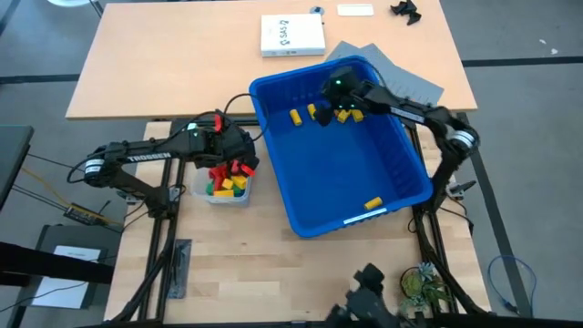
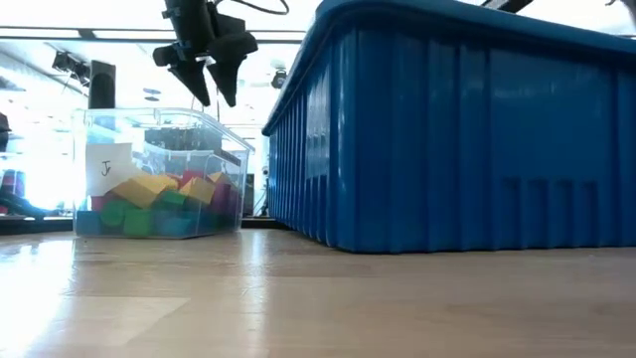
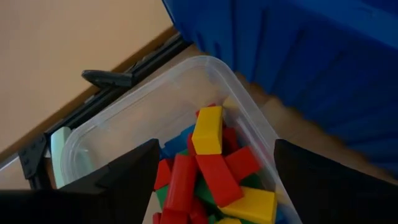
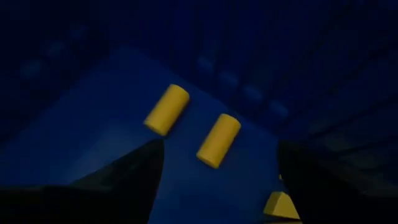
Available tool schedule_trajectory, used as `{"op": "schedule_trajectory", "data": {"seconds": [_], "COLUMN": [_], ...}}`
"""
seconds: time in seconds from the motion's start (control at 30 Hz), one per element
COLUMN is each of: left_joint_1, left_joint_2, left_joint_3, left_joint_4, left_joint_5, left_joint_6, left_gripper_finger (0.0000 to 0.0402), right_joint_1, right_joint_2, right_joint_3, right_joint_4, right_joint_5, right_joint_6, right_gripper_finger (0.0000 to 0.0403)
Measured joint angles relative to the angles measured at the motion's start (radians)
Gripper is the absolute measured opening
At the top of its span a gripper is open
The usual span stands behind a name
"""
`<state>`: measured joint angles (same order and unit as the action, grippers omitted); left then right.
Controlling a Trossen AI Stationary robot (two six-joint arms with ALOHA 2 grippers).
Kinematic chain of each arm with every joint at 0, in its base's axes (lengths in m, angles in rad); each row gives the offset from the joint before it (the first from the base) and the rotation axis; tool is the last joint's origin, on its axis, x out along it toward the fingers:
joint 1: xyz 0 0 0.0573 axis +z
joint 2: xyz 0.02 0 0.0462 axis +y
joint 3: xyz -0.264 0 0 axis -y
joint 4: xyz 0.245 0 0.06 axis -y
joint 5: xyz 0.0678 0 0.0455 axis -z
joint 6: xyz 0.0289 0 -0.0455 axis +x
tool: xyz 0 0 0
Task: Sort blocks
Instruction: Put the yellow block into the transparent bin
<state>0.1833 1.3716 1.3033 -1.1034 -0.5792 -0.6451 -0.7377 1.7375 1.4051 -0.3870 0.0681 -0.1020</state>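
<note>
Sorting is mid-cycle: left gripper point(image 2: 209, 70) hangs just above the clear tub point(image 1: 211, 195), fingers apart and empty, nothing between them in the left wrist view. Tub sits on the bench point(image 1: 264, 273) just beside the big blue bin point(image 1: 301, 219), and holds a pile of blocks point(image 3: 211, 168): red, yellow, green, some blue, one yellow block point(image 3: 207, 129) lying on top. Looks like a drop just completed, so the left arm's best move is straight up and clear of the tub rim, no sideways drag that could tip the tub.

Right gripper point(image 1: 333, 94) is down inside the bin near its far wall, fingers spread wide, holding nothing. Two yellow cylinders point(image 4: 217, 140) lie on the bin floor ahead of it, close together but not touching. A yellow wedge-shaped block point(image 4: 281, 205) shows at the edge of the right wrist view. Another yellow block point(image 1: 373, 204) lies near the bin's near wall, well apart from the rest.

To do the pick well: choose one cylinder, line the fingers across its round sides rather than its ends, centre it between them, and go low enough to grip at mid-height. Risk: round block rolls away when nudged, or the second cylinder gets clipped. Wedge is harder to grip, leave for later.
</note>
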Motion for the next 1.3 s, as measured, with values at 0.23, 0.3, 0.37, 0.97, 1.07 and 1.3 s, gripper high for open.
{"op": "schedule_trajectory", "data": {"seconds": [0.23,0.3,0.37,0.97,1.07,1.3], "left_joint_1": [-0.001,-0.001,-0.001,-0.001,-0.001,-0.039], "left_joint_2": [0.0,0.0,0.0,0.003,0.012,0.016], "left_joint_3": [0.0,0.0,0.0,0.0,0.0,0.001], "left_joint_4": [0.002,0.002,0.01,0.038,0.038,0.159], "left_joint_5": [0.0,0.0,0.0,0.004,0.005,0.004], "left_joint_6": [0.017,0.031,0.038,0.062,0.064,0.264], "left_gripper_finger": [0.0314,0.0312,0.0312,0.0312,0.0312,0.0311], "right_joint_1": [-0.032,-0.036,-0.041,-0.054,-0.054,-0.036], "right_joint_2": [0.187,0.23,0.27,0.397,0.379,0.248], "right_joint_3": [0.066,0.075,0.081,0.085,0.082,0.081], "right_joint_4": [0.066,0.084,0.105,0.136,0.109,0.009], "right_joint_5": [0.009,0.008,0.008,0.016,0.002,-0.091], "right_joint_6": [0.112,0.139,0.158,0.156,0.124,0.07], "right_gripper_finger": [0.0306,0.0306,0.0306,0.0188,0.0122,0.0122]}}
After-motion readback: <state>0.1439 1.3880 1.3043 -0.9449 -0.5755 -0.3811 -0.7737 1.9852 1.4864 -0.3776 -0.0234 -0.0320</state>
